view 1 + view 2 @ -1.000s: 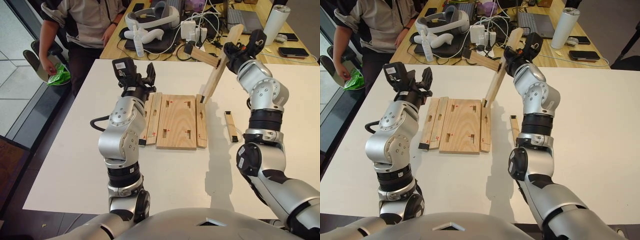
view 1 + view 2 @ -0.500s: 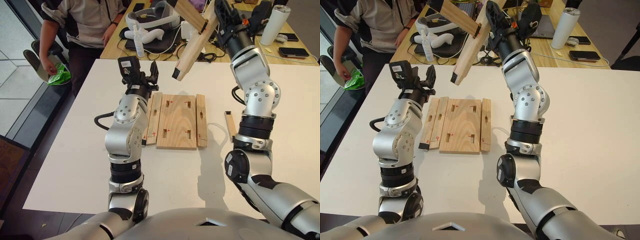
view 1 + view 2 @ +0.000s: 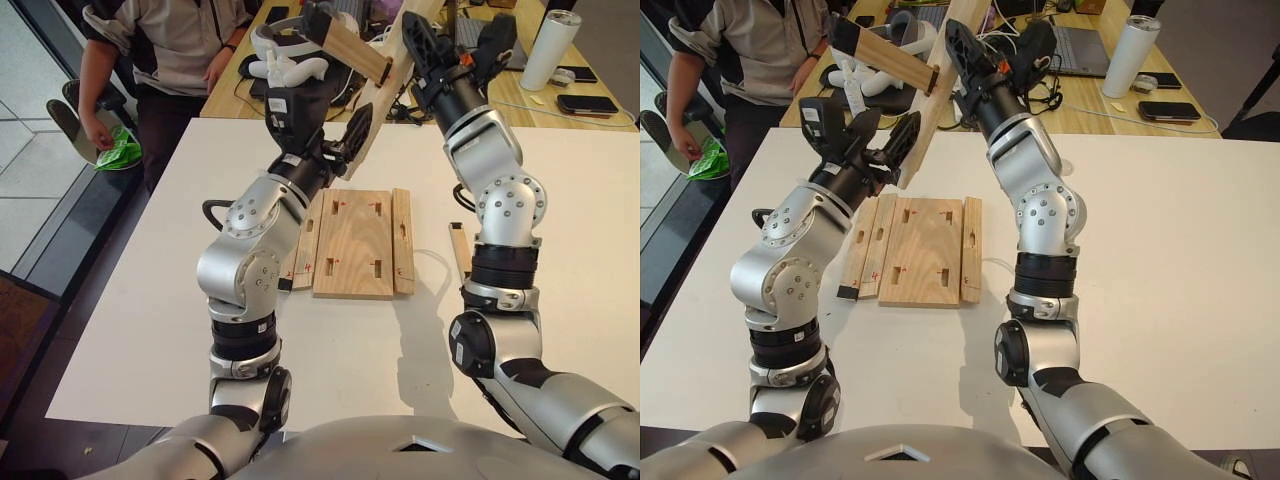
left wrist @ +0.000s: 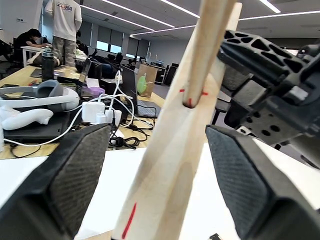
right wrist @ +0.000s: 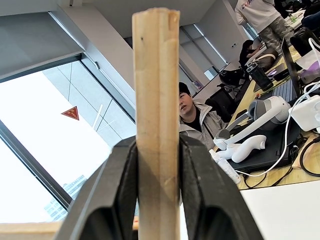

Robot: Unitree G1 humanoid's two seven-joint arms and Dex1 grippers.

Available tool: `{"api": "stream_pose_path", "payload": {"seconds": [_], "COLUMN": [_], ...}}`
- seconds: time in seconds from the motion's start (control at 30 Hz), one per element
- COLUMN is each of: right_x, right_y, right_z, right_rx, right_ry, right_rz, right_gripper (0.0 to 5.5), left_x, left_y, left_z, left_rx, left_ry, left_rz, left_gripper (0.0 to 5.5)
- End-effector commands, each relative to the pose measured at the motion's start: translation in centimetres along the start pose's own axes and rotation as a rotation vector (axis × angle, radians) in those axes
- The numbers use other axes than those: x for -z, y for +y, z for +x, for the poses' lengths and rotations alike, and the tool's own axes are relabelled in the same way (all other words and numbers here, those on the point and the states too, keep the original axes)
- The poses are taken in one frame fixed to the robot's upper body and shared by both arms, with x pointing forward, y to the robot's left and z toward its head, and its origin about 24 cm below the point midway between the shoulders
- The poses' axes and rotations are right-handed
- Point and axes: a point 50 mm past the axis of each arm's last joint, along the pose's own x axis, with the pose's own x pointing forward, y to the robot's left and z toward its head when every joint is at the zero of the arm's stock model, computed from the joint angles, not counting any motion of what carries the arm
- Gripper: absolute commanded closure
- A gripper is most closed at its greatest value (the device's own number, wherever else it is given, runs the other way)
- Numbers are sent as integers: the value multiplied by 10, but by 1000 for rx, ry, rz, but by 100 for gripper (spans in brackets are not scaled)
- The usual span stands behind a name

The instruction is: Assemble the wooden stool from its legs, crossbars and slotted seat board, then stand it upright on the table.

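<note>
Right gripper (image 5: 156, 170) clamps leg (image 4: 175, 150), crossbar (image 3: 345, 50) attached, aloft at 12 o'clock of seat board (image 3: 353, 245); left gripper (image 3: 880, 142) gapes toward its lower end, likely to steady it.

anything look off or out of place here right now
Nothing spilled or broken. One short bar lies alone on the table, apart from the seat board, on its right. The leg with its crossbar hangs tilted in the right gripper, while the left gripper has its jaws open toward it.
</note>
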Motion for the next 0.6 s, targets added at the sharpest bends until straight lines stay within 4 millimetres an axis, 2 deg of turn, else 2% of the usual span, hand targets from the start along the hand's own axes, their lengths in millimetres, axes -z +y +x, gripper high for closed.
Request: {"api": "stream_pose_path", "payload": {"seconds": [0.03, 0.27, 0.6], "right_x": [11, 9, -14], "right_y": [7, 14, 20], "right_z": [-1, -3, -16], "right_rx": [-16, -37, -49], "right_ry": [6, 28, 67], "right_rz": [69, 80, 55], "right_gripper": [449, 449, 449], "left_x": [3, 15, 20], "left_y": [-15, -12, 0], "left_z": [1, -9, -16], "left_rx": [143, 163, 121], "left_ry": [58, 134, 166], "left_rz": [26, 85, 172], "left_gripper": [203, 203, 203]}}
